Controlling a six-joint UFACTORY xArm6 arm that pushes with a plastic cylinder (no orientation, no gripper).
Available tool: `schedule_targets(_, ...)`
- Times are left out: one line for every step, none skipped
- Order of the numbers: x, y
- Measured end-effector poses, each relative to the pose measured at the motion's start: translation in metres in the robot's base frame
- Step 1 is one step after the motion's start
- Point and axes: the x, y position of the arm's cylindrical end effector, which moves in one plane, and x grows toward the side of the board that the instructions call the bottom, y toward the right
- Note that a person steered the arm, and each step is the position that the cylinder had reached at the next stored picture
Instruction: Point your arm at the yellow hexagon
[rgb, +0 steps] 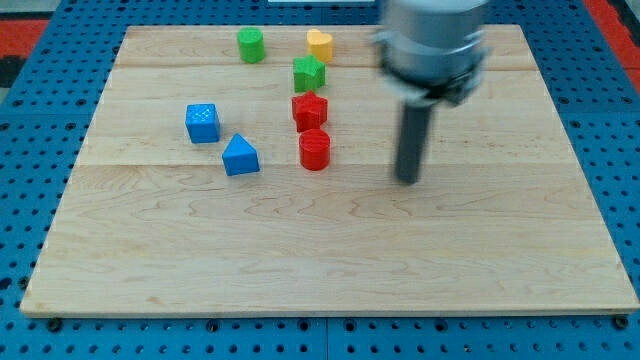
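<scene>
A yellow block, heart-like in outline, sits near the view's top centre on the wooden board; no clear hexagon shape can be made out. My tip is moving fast just over the board right of centre, blurred, well below and to the right of the yellow block. The red cylinder is to the tip's left. Above it are a red star-like block and a green star-like block.
A green cylinder stands at the top, left of the yellow block. A blue cube and a blue triangular block lie at the left. A blue pegboard surrounds the board.
</scene>
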Motion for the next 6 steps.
schedule_targets(-0.093,0.043)
schedule_targets(-0.188,0.058)
schedule_targets(-0.244,0.029)
schedule_targets(-0.245,0.022)
schedule_targets(-0.245,0.022)
schedule_targets(-0.241,-0.002)
